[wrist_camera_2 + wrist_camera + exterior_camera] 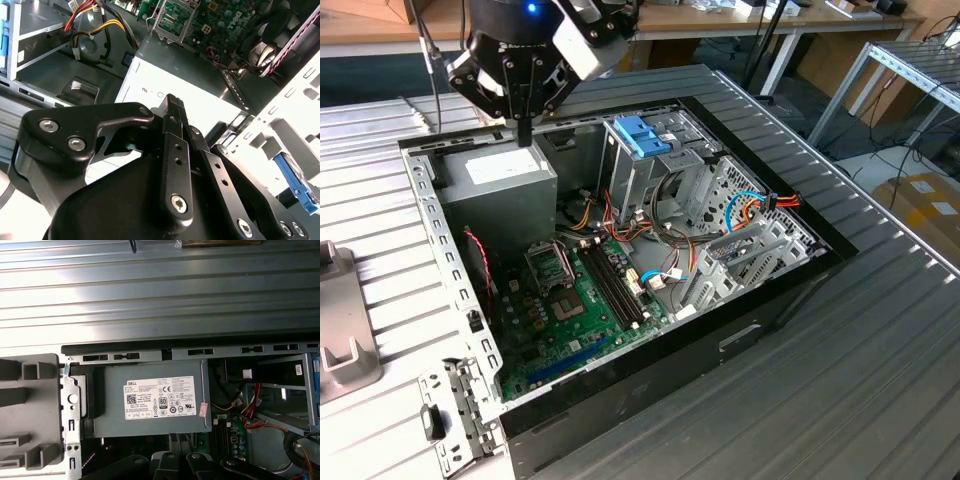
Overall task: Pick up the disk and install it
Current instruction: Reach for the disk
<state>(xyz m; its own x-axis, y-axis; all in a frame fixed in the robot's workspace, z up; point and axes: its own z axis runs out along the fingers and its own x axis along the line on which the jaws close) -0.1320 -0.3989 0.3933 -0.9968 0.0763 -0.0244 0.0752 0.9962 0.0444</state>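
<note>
- Pincer (523,130): fingers pressed together, gripping nothing. It hangs just above the power supply (500,185) inside the open computer case (440,250).
- Disk (260,372): in the second wrist view, a drive in a blue caddy lies outside the case, beside the grey holder. Judge this to be the disk; it is partly hidden.
- Handling: expect a dense, rigid, shock-sensitive unit with smooth faces.
- Grip: take hold across the two long side edges, not the flat faces.
</note>
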